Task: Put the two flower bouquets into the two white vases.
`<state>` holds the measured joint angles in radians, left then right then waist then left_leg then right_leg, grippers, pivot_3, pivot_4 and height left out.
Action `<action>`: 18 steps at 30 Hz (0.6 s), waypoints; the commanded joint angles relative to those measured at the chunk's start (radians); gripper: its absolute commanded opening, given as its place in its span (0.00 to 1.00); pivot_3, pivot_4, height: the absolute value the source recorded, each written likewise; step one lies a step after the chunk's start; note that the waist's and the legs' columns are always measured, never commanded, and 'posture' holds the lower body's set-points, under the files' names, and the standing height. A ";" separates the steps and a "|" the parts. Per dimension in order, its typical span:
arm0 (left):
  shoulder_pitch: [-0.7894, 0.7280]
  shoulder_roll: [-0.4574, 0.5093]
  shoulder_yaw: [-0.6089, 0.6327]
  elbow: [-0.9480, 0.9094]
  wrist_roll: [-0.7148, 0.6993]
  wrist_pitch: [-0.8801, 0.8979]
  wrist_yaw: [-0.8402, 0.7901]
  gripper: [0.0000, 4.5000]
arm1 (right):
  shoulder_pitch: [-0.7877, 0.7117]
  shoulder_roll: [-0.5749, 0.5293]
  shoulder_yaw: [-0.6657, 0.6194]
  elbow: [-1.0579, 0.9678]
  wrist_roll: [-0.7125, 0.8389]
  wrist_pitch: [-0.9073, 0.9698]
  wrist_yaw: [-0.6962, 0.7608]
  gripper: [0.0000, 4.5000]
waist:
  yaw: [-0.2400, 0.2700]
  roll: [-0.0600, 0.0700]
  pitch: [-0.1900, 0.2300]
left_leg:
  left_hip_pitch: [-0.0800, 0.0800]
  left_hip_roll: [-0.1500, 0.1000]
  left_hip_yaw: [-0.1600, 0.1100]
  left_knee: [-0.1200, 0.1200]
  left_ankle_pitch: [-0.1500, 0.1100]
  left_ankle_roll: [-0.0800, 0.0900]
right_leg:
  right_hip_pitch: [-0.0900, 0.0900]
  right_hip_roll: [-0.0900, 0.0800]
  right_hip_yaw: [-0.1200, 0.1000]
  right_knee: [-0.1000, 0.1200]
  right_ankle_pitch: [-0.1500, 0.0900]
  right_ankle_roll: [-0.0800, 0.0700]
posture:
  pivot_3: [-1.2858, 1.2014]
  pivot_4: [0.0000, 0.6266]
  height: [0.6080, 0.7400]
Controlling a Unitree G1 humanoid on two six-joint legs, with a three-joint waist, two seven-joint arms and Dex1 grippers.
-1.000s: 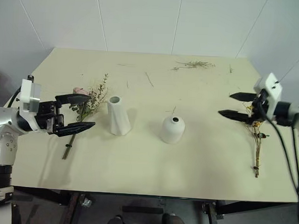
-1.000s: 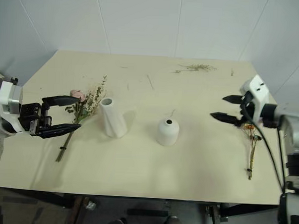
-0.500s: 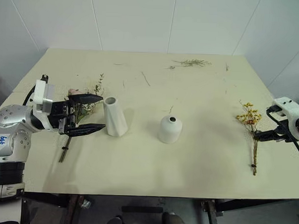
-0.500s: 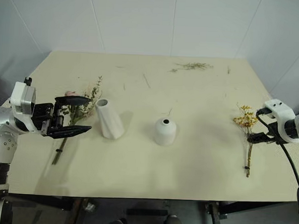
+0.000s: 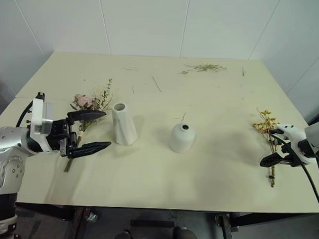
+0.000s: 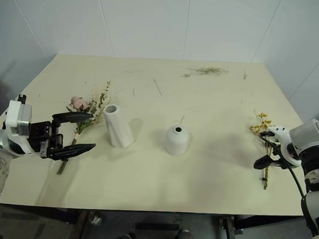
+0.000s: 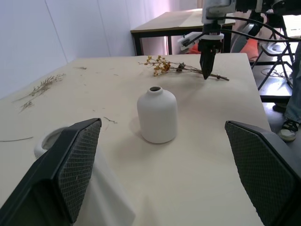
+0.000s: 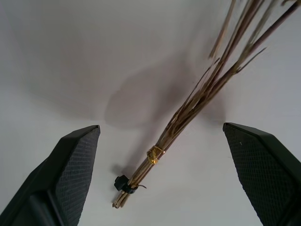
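1. Left gripper (image 5: 90,131), black fingers spread wide and holding nothing, hovers over the bushy pink-cream bouquet (image 5: 89,106) lying flat on the table.
2. Tall twisted matte white vase (image 5: 124,123) and short rounded white vase (image 5: 182,137) stand upright mid-table.
3. Right gripper (image 8: 160,188), fingers wide and holding nothing, points down above the thin-stemmed yellow bouquet (image 5: 270,140) lying flat.

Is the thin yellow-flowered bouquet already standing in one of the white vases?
No, the thin yellow-flowered bouquet lies flat on the cream table, beneath the right gripper.
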<state>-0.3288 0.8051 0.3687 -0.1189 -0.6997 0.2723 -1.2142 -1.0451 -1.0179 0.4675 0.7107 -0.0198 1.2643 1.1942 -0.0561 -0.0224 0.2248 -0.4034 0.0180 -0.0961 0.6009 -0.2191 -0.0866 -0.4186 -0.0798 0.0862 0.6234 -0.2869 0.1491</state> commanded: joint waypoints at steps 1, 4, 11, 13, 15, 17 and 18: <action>0.022 0.010 0.048 -0.067 -0.034 0.009 0.025 1.00 | -0.015 0.040 -0.041 0.071 -0.010 0.000 -0.067 0.90 | -0.001 -0.003 -0.002 | 0.000 0.000 0.000 0.000 0.000 0.000 | 0.000 0.000 0.000 0.000 0.000 0.000 | 0.52 0.24 1.00; 0.029 0.012 0.053 -0.081 -0.039 0.016 0.036 1.00 | -0.023 0.068 -0.052 0.097 -0.011 -0.017 -0.088 0.70 | -0.002 -0.005 -0.003 | 0.001 0.000 0.000 0.003 0.000 0.000 | 0.002 0.000 0.000 0.000 0.000 0.000 | 0.52 0.24 1.00; 0.026 0.024 0.058 -0.087 -0.045 0.031 0.039 1.00 | -0.050 0.134 -0.117 0.155 0.019 0.006 -0.102 0.19 | -0.013 -0.009 -0.005 | 0.003 0.000 0.000 0.009 0.000 0.000 | 0.007 0.000 0.000 -0.001 0.001 -0.001 | 0.52 0.24 1.00; 0.017 0.026 0.056 -0.078 -0.043 0.031 0.036 1.00 | -0.057 0.148 -0.144 0.174 0.033 0.031 -0.105 0.05 | -0.019 -0.010 -0.006 | 0.003 0.000 0.000 0.010 0.000 0.000 | 0.007 0.000 0.000 -0.001 0.001 -0.002 | 0.52 0.24 1.00; 0.006 0.030 0.050 -0.070 -0.040 0.031 0.034 1.00 | -0.059 0.156 -0.170 0.189 0.043 0.037 -0.106 0.00 | -0.026 -0.010 -0.006 | 0.003 0.000 0.000 0.010 0.000 0.000 | 0.007 0.001 0.000 -0.001 0.001 -0.003 | 0.52 0.24 1.00; -0.007 0.033 0.044 -0.060 -0.036 0.029 0.031 1.00 | -0.062 0.166 -0.204 0.204 0.053 0.037 -0.121 0.00 | -0.030 -0.010 -0.006 | 0.003 0.000 0.000 0.010 0.000 0.000 | 0.007 0.001 0.000 -0.001 0.001 -0.002 | 0.52 0.24 1.00; -0.021 0.036 0.040 -0.050 -0.033 0.028 0.029 1.00 | -0.069 0.175 -0.233 0.215 0.058 0.033 -0.143 0.00 | -0.031 -0.010 -0.006 | 0.003 0.000 0.000 0.010 0.000 0.000 | 0.007 0.001 0.000 -0.001 0.001 -0.002 | 0.52 0.24 1.00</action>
<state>-0.3270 0.8232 0.3917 -0.1740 -0.7204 0.3069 -1.1824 -1.1140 -0.8697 0.2692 0.9095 0.0025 1.2913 1.0659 -0.0866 -0.0325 0.2188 -0.4001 0.0185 -0.0960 0.6109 -0.2194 -0.0861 -0.4113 -0.0788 0.0862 0.6224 -0.2854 0.1470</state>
